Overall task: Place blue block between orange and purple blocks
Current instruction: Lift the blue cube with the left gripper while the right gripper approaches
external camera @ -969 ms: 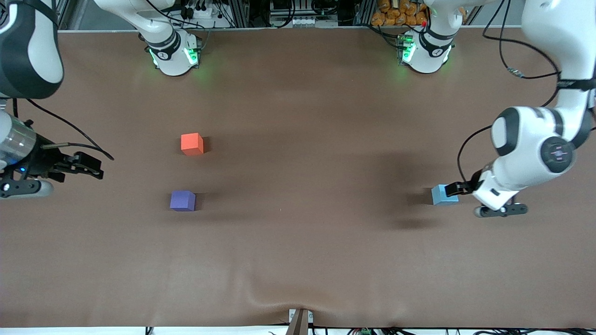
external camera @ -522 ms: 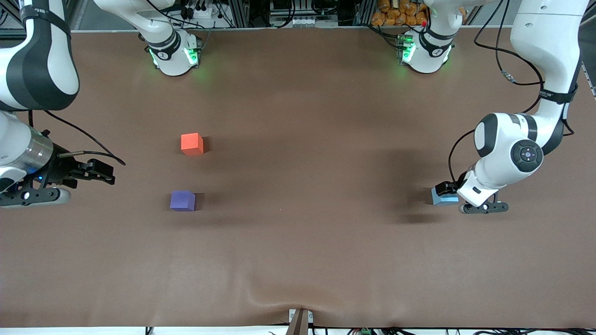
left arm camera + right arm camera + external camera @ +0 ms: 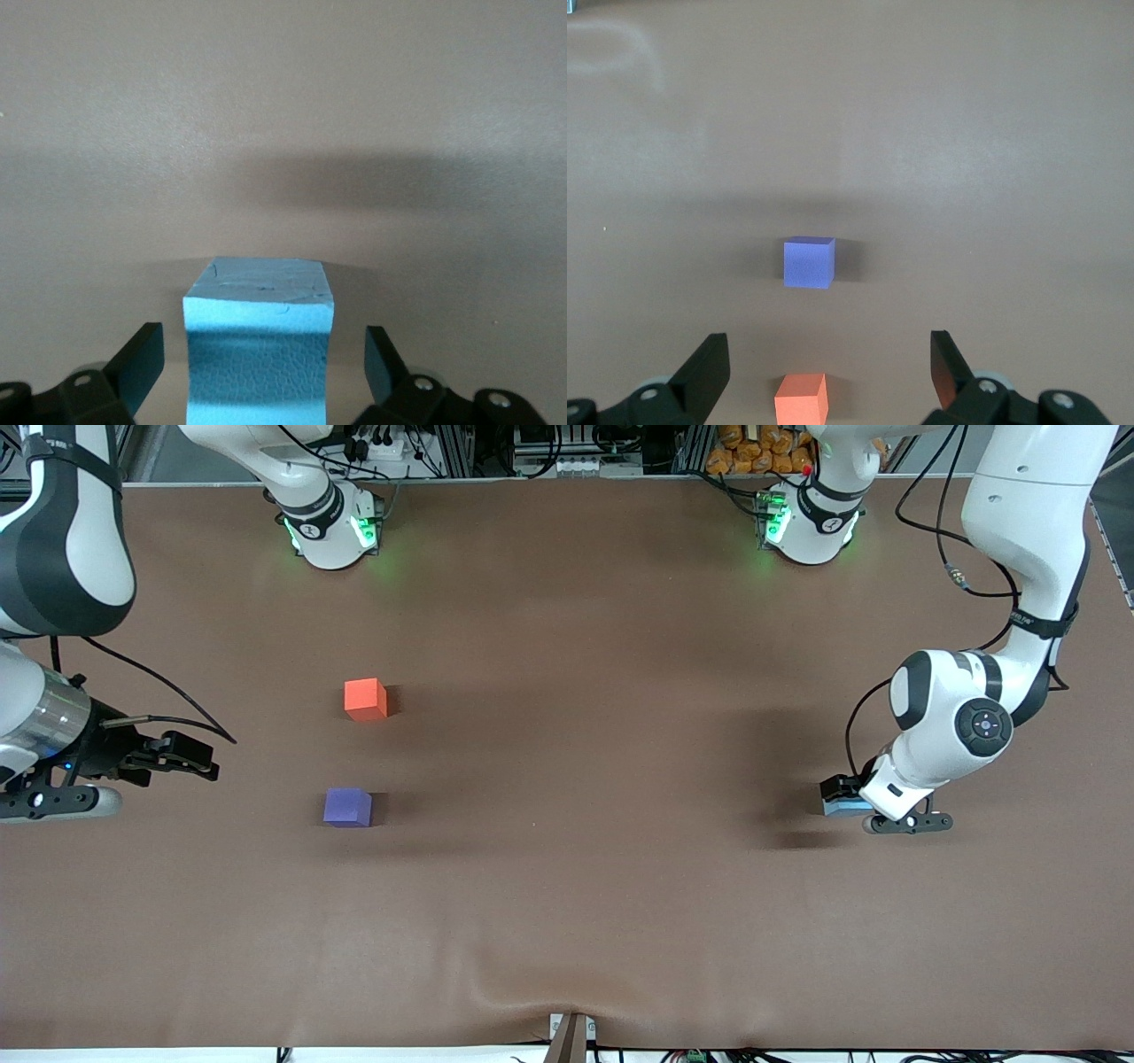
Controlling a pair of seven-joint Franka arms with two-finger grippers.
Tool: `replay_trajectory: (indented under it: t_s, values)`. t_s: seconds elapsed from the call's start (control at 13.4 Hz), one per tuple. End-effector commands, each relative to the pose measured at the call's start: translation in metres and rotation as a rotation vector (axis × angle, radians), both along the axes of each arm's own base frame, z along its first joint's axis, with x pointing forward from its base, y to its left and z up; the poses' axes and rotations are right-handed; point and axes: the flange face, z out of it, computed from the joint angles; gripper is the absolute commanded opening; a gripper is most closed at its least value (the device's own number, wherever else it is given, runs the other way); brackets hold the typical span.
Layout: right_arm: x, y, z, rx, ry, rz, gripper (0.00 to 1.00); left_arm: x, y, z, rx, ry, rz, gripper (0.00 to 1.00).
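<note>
While left claw (image 3: 257,372) stood open astride blue block (image 3: 258,341), uneven closing risked skewing it; right claw (image 3: 824,372) waited open.

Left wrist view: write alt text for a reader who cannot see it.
The blue block sits on the brown table, centred between the open fingers of the left gripper, with a gap visible on each side. The block's top face is lightly scuffed, and a soft shadow falls across the table past it.
</note>
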Motion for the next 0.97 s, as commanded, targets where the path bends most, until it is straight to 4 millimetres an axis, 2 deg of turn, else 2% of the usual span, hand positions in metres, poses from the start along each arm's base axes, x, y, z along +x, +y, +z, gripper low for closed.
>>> replay_trajectory:
  t_s: [0.0,0.15,0.3,0.37,0.52,0.67,0.75,0.89]
  values:
    - [0.0,-0.002,0.001,0.021,-0.001,-0.014,1.0,-0.001,0.003,-0.004,0.008,-0.014,-0.021,1.0]
    - [0.001,-0.002,-0.002,0.03,0.003,-0.017,1.0,-0.001,0.003,-0.007,0.007,-0.009,-0.021,0.98]
    - [0.0,-0.01,-0.009,0.099,0.017,-0.06,1.0,-0.002,0.003,-0.008,0.007,-0.008,-0.021,0.75]
    - [0.0,-0.017,-0.01,0.133,0.02,-0.092,1.0,-0.002,0.003,-0.008,0.007,-0.008,-0.021,0.57]
    - [0.0,-0.018,-0.009,0.154,0.02,-0.113,1.0,-0.002,0.003,-0.009,0.007,-0.006,-0.022,0.03]
    - [0.001,-0.01,-0.014,0.143,0.031,-0.096,1.0,-0.004,-0.004,-0.01,0.005,-0.002,-0.031,0.0]
    - [0.003,-0.008,-0.02,0.141,0.037,-0.094,1.0,-0.004,-0.023,-0.006,-0.006,-0.007,-0.053,0.0]
    - [0.005,-0.009,-0.022,0.139,0.031,-0.095,1.0,-0.003,-0.075,0.007,-0.048,-0.028,-0.116,0.0]
